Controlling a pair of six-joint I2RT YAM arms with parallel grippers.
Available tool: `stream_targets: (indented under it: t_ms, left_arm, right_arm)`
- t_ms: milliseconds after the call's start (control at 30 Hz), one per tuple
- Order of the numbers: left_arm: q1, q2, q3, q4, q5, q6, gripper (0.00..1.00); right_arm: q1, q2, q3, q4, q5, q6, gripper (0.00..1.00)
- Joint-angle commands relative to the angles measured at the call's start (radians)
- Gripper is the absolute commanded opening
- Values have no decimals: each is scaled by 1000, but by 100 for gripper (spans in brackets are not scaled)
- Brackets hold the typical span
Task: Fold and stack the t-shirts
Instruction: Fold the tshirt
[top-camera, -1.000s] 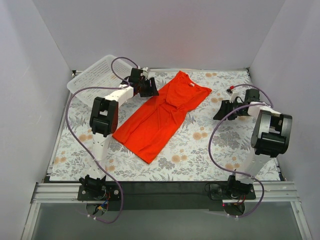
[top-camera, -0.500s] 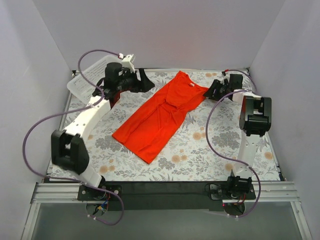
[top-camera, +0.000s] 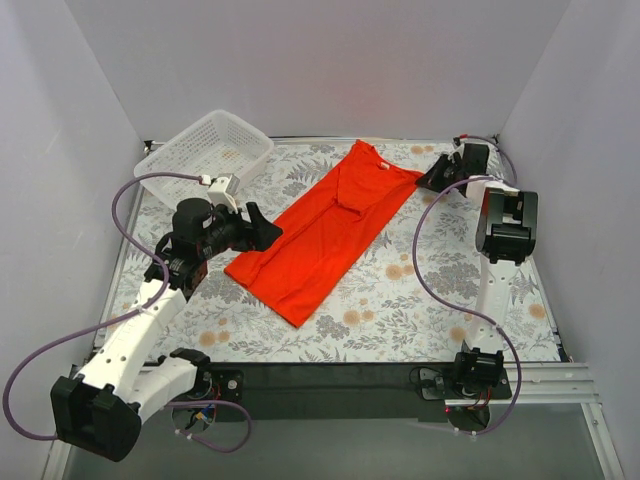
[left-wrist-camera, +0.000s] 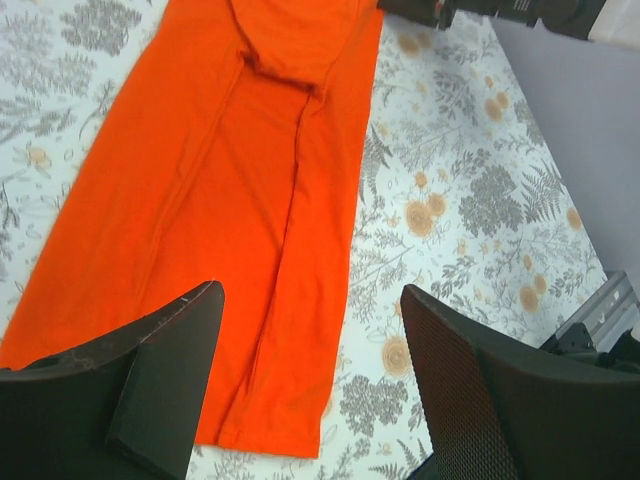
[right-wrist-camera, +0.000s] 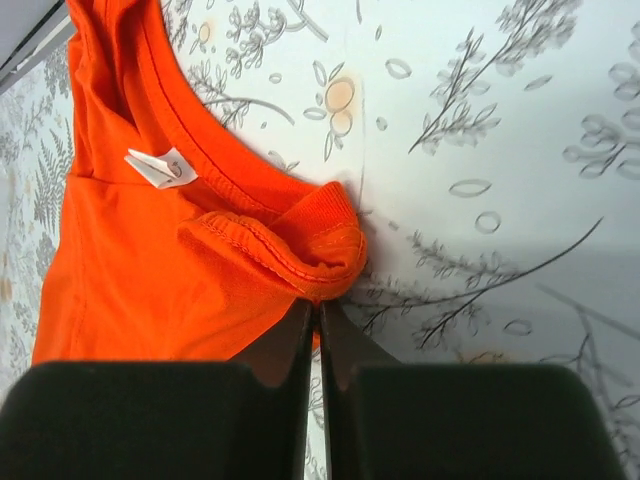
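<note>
One bright orange-red t-shirt (top-camera: 325, 235) lies on the floral table, folded lengthwise into a long strip running from the collar at the back right to the hem at the front left. My right gripper (top-camera: 425, 180) is at the collar end. In the right wrist view its jaws (right-wrist-camera: 318, 305) are pressed together on a bunched corner of the t-shirt (right-wrist-camera: 180, 280) beside the neckline and its white label (right-wrist-camera: 160, 167). My left gripper (top-camera: 262, 228) hangs open above the hem end. In the left wrist view the t-shirt (left-wrist-camera: 250, 200) lies below and between its wide-apart fingers (left-wrist-camera: 310, 300), untouched.
A white lattice basket (top-camera: 205, 150) stands at the back left corner. White walls enclose the table on three sides. The table's metal front rail (top-camera: 330, 385) runs along the near edge. The right arm (left-wrist-camera: 480, 8) shows at the top of the left wrist view.
My left arm swung from the back by the basket forward to the hem end and its jaws widened. My right gripper closed on the t-shirt's collar corner.
</note>
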Motion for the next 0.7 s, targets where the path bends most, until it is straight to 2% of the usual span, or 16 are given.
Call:
stream_targets:
  t_ms: [0, 100, 133, 267, 400, 467, 567, 600, 633, 667]
  left_arm:
    - [5, -43, -31, -54, -29, -11, 66]
    - [5, -34, -50, -74, -22, 5, 66]
    - [5, -28, -53, -77, -9, 15, 66]
    - [5, -5, -59, -89, -2, 28, 66]
    - [5, -5, -56, -107, -24, 28, 66]
    - [5, -16, -51, -136, -56, 26, 67]
    - [5, -39, -68, -173, -101, 17, 67]
    - [5, -46, -80, -181, -130, 2, 67]
    - [5, -60, -90, -187, -142, -6, 67]
    - [5, -69, -117, -186, -154, -17, 67]
  right_arm:
    - [-35, 63, 116, -17, 22, -37, 9]
    - [-55, 136, 222, -49, 18, -75, 9]
    - [-60, 160, 319, -92, 7, -83, 10]
    - [-70, 237, 479, -141, 24, -95, 15]
    - [-78, 225, 520, -163, 26, -114, 29]
    - [-86, 169, 428, -174, -13, -178, 33]
    - [-86, -31, 233, -178, -75, -302, 38]
    - [-84, -149, 76, -193, -108, -419, 39]
    - [-80, -211, 6, -212, -141, -478, 43]
    - [-63, -271, -143, -244, -236, -574, 47]
